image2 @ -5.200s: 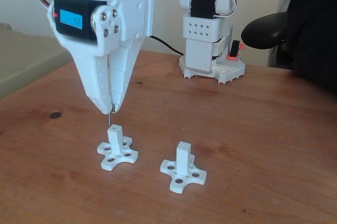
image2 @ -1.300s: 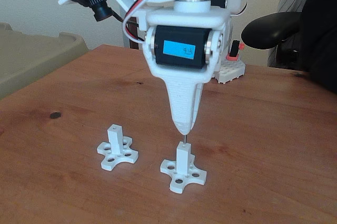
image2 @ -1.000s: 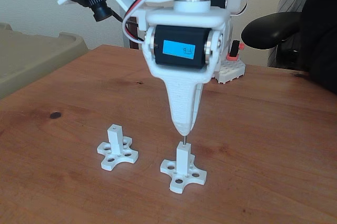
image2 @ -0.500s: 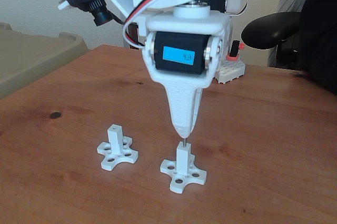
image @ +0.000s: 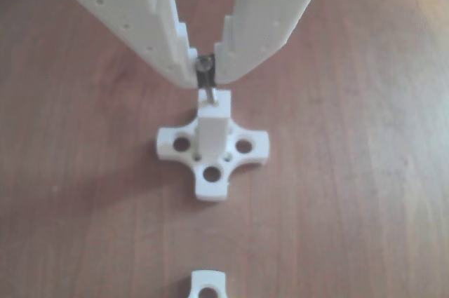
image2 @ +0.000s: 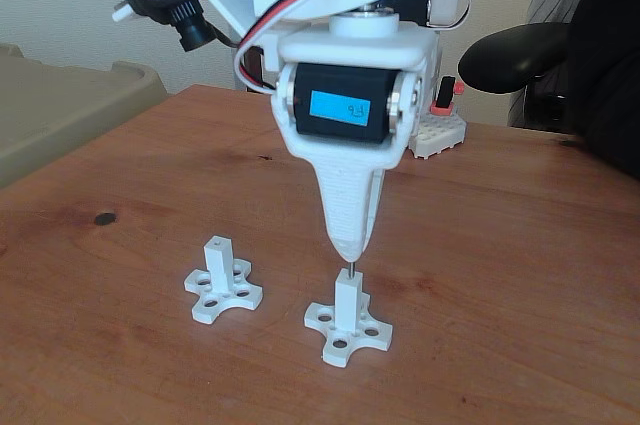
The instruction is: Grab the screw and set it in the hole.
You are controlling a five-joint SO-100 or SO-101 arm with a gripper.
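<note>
Presently the claw (image2: 348, 244) is pointing straight down and clamping the screw (image: 205, 80) by its head, its fingers (image: 172, 45) pinching from both sides in the other view. The screw is hanging upright, its lower tip meeting the hole (image: 210, 97) in the end face of the right post (image2: 347, 297) in the fixed view; how deep it is sitting cannot be told. A second post (image2: 219, 263) is standing to the left on the wooden surface (image2: 520, 275), apart from the claw.
</note>
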